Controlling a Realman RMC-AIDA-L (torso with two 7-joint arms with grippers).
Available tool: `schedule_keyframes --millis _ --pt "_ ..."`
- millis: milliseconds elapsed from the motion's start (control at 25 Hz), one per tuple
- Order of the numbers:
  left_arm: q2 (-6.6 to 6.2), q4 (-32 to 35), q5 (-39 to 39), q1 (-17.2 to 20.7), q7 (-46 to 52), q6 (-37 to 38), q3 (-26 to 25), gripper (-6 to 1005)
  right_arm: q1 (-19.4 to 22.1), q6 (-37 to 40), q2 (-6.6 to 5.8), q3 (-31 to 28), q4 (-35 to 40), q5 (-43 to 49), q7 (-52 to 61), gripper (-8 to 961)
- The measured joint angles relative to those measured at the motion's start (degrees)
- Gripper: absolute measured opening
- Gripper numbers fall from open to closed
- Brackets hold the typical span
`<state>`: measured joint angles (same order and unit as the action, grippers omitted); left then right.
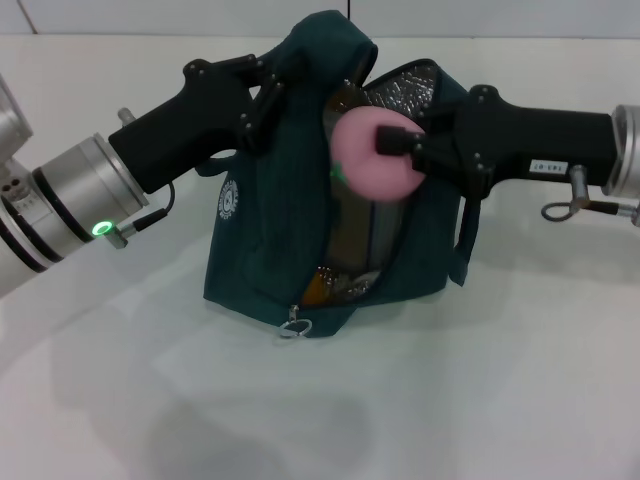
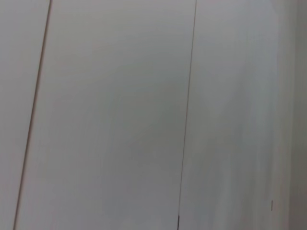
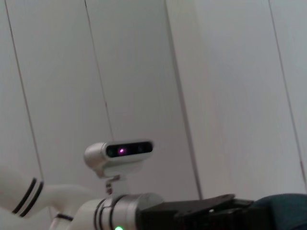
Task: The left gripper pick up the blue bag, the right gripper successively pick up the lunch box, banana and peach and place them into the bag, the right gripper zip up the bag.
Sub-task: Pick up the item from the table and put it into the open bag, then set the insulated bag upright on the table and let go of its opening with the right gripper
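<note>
Both claws meet at the blue bag (image 1: 280,230): left gripper (image 1: 268,92) clamps its rim, right gripper (image 1: 398,142) holds the peach (image 1: 368,158) (blocking the opening)

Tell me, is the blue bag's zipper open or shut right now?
Open. The blue bag gapes along its front, silver lining showing, while the right gripper holds the peach at the mouth. The left gripper grips its top edge.
</note>
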<state>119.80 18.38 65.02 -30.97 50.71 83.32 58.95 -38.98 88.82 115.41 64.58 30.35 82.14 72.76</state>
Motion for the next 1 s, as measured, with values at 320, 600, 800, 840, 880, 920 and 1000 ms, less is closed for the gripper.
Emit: schedule_keyframes --millis 320,600,800,840,880,920,1000 --pt "-0.04 0.2 0.0 -0.3 0.0 0.0 0.1 43 1.4 -0.8 0.06 3.9 3.5 0.4 2.0 164" --pt "-0.11 0.2 0.0 -0.1 0.0 0.1 0.1 43 6.1 -0.2 0.29 3.1 7.5 -3.7 -1.0 538" --pt "-0.1 0.2 0.0 0.0 0.0 0.1 0.1 43 14.1 4.7 -0.51 0.8 11.2 -6.1 -6.1 635" --pt "-0.09 0.1 0.0 0.0 0.0 0.1 0.1 43 15.8 5.1 -0.83 0.5 12.1 -5.2 -6.9 641" --pt "-0.09 0.1 0.0 0.0 0.0 0.1 0.1 43 17.6 5.5 -1.23 0.3 13.0 -3.9 -7.6 647" --pt "-0.1 0.1 0.0 0.0 0.0 0.1 0.1 43 19.2 5.7 -1.65 0.2 13.5 -2.4 -8.5 653" --pt "-0.1 0.2 0.0 0.0 0.0 0.1 0.1 43 21.4 5.7 -2.09 0.2 13.6 0.1 -10.4 665"
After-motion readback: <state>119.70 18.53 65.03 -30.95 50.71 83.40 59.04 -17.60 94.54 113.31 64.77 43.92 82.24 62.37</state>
